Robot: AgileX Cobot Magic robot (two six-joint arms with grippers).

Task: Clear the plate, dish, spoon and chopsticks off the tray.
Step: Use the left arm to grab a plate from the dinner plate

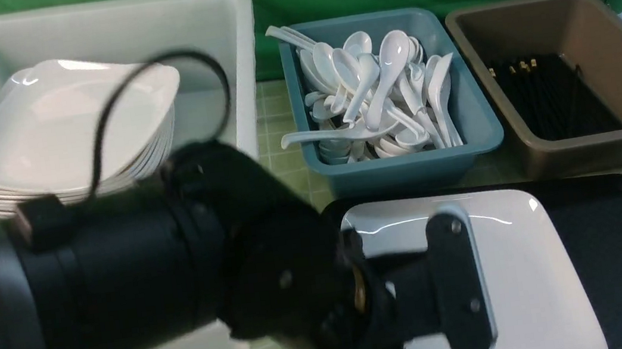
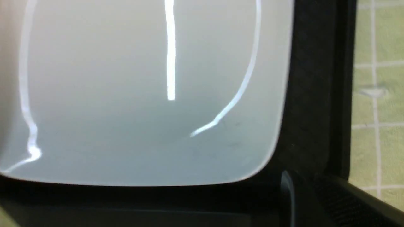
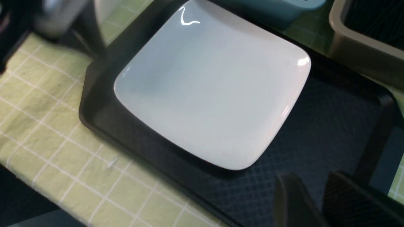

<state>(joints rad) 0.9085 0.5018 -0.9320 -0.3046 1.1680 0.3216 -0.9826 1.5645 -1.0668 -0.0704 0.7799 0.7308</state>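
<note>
Tray: a black tray (image 1: 616, 254) was set at the near right of the table, just in front of the teal and brown bins.
Plate: the white square plate (image 1: 521, 267) was laid flat on the left part of the tray, its left and far edges close beside the rim; the tray's right part was seen as bare textured surface.
Left gripper: the left gripper (image 1: 458, 287) was held over the plate's left edge, with one dark finger seen across the white surface. Its jaws were nearly shut and were not clamped on the plate.
Right gripper: the right gripper (image 3: 311, 178) was held above the near side of the tray, clear of the plate. Its jaws were parted by a narrow gap and nothing was gripped between them.
White bin: a white bin (image 1: 233, 40) was placed at the far left, with a stack of plates (image 1: 58, 123) leaned inside it.
Teal bin: a teal bin (image 1: 480, 134) in the far middle was heaped with white spoons (image 1: 383, 87).
Brown bin: a brown bin (image 1: 617, 38) at the far right was lined with black chopsticks (image 1: 547, 95).
Cloth: the table was covered by a green checked cloth (image 1: 285, 160).
</note>
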